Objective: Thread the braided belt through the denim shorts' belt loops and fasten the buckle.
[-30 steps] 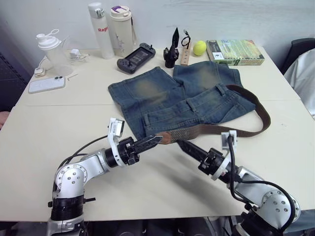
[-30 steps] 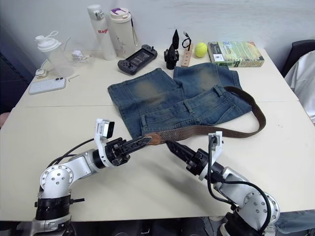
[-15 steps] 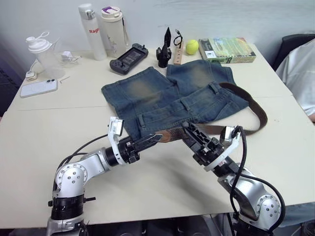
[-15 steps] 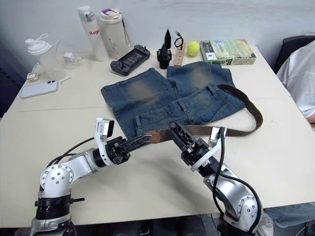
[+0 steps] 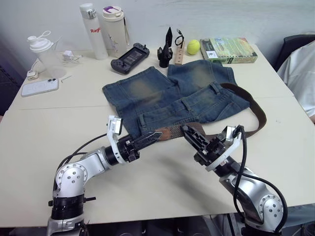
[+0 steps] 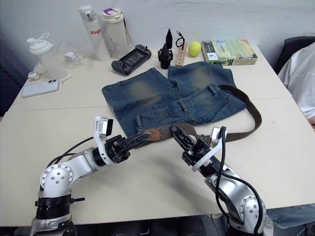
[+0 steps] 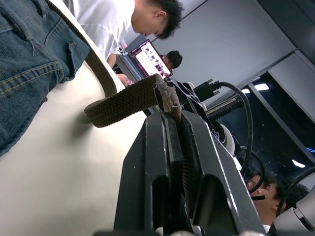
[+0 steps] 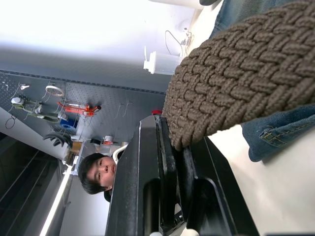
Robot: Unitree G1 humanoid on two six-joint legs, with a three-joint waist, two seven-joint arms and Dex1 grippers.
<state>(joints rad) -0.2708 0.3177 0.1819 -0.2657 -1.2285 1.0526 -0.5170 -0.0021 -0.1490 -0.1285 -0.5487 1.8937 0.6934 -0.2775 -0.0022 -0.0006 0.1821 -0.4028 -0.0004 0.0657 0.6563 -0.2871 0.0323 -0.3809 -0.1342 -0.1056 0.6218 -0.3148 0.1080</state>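
Note:
The denim shorts [image 5: 162,96] lie flat mid-table, waistband toward me, with belt loops [image 5: 184,104] standing across it. The braided belt [image 5: 256,105] comes out of the waistband on the right, curves round and runs back along the table in front of the shorts. My left gripper [image 5: 151,138] is shut on the belt's tan tip [image 7: 167,98]. Just right of it, my right gripper [image 5: 189,131] is shut on the woven strap [image 8: 236,83], holding it well above the table. The buckle is hidden.
Along the far edge stand two bottles [image 5: 101,29], a shaker [image 5: 44,54], a phone [image 5: 39,87], a game controller [image 5: 129,51], a black tool [image 5: 165,49], a tennis ball [image 5: 193,46] and a book [image 5: 229,50]. A person's white sleeve [image 5: 302,73] is at the right.
My right gripper rose a little, turned and shut on the strap beside the left gripper. The left gripper kept its hold. The camera shifted.

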